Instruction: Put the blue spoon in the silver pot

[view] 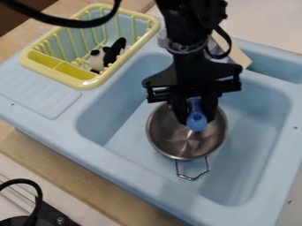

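- With the pincer (196, 115) hanging down over the silver pot (168, 137), holding the blue spoon (196, 122) between narrowed fingers.
- Showing the spoon's rounded end within the outline of the pot's mouth; impossible to tell whether above the rim or down inside.
- Standing upright, as for the pot, in the large basin of the light-blue sink (245, 176), with a wire handle (191, 178) jutting toward the view's bottom edge.
- At upper left, beside the ribbed drainboard (41, 95), propping up a black-and-white toy (97, 59) in the yellow dish rack (88, 84).
- Beneath the sink, showing wooden tabletop (59, 174).
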Robot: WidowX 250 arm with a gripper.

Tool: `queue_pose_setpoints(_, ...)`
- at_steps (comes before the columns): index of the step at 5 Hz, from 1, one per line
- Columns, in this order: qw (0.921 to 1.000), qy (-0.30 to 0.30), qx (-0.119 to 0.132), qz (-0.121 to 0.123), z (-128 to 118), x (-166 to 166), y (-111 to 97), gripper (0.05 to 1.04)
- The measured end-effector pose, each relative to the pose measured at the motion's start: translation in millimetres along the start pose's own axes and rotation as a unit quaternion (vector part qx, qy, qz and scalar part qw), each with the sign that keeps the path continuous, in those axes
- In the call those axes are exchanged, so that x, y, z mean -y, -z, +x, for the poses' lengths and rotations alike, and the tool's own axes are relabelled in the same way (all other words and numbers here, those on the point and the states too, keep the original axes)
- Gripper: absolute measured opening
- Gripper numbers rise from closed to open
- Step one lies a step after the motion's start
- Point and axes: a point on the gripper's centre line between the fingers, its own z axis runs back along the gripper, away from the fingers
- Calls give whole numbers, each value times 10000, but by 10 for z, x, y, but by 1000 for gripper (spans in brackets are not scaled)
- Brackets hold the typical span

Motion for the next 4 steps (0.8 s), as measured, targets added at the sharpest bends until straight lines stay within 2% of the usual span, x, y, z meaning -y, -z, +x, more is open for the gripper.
queue_pose_setpoints(2, 9999, -165, -19, 20, -129, -59, -47, 353)
queue_pose_setpoints(4, 9990, -359, -248, 31, -202, -81, 18, 353)
